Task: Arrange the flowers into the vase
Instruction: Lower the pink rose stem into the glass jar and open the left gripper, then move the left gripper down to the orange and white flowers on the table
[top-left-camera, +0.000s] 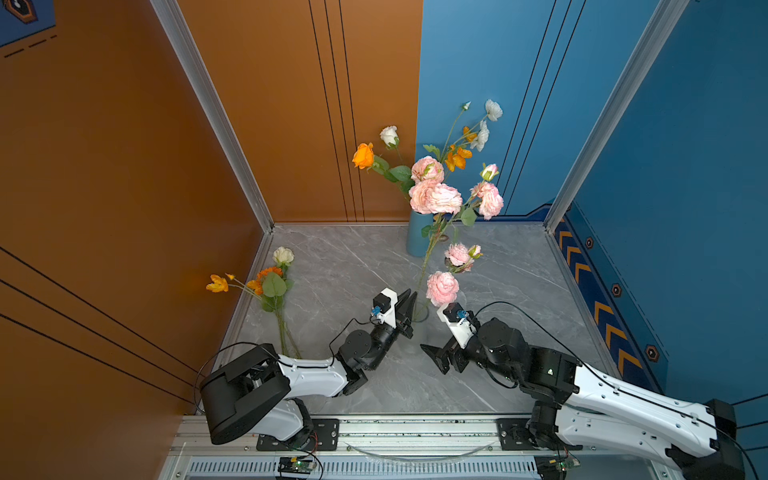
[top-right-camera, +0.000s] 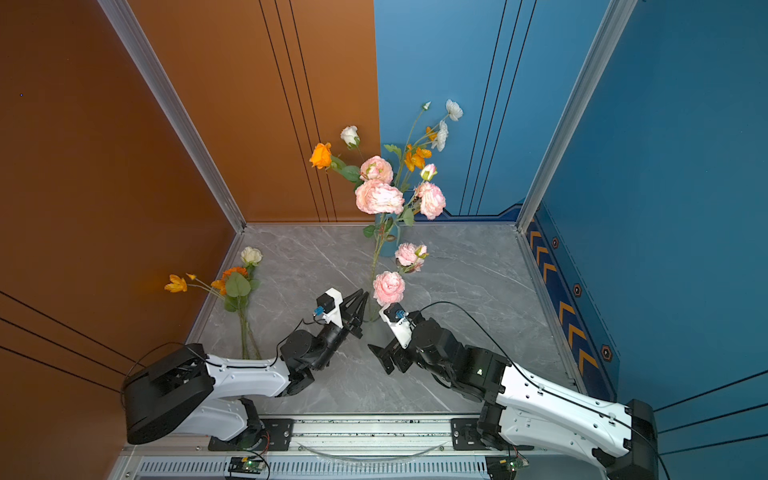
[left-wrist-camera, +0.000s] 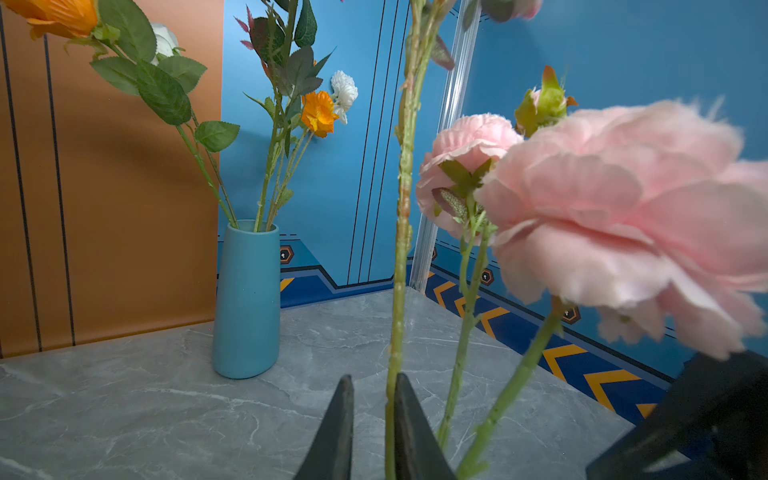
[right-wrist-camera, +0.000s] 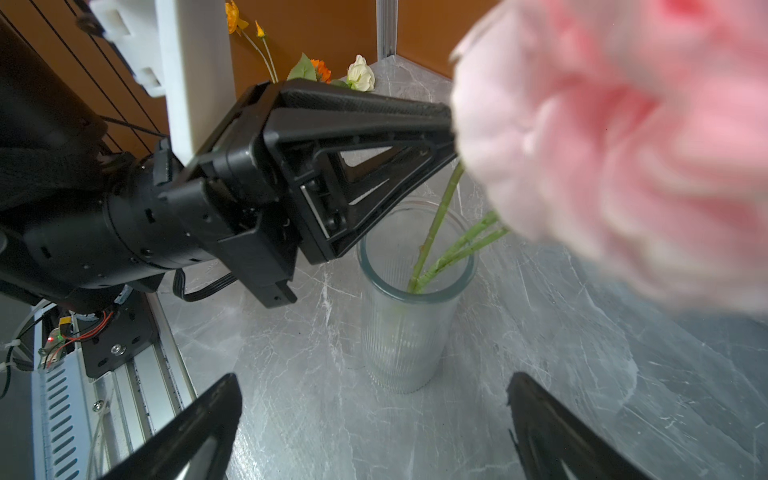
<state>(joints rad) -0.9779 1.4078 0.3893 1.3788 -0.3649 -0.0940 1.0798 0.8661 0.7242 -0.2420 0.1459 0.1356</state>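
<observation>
A clear ribbed glass vase (right-wrist-camera: 405, 332) stands mid-table and holds three green stems with pale pink blooms (top-left-camera: 441, 287). My left gripper (left-wrist-camera: 374, 376) sits just above its rim in both top views (top-left-camera: 410, 296) (top-right-camera: 365, 294). Its jaws are slightly open around the tallest pink flower's stem (left-wrist-camera: 401, 249), which rests against one finger with a gap to the other. My right gripper (right-wrist-camera: 374, 376) hovers wide open and empty over the table in front of the vase (top-left-camera: 434, 359). More flowers (top-left-camera: 276, 286) lie on the table at the left wall.
A blue vase (top-left-camera: 417, 237) at the back wall holds orange and white flowers (left-wrist-camera: 320, 112). Orange and blue walls close the table on three sides. A metal rail (top-left-camera: 415, 432) runs along the front edge.
</observation>
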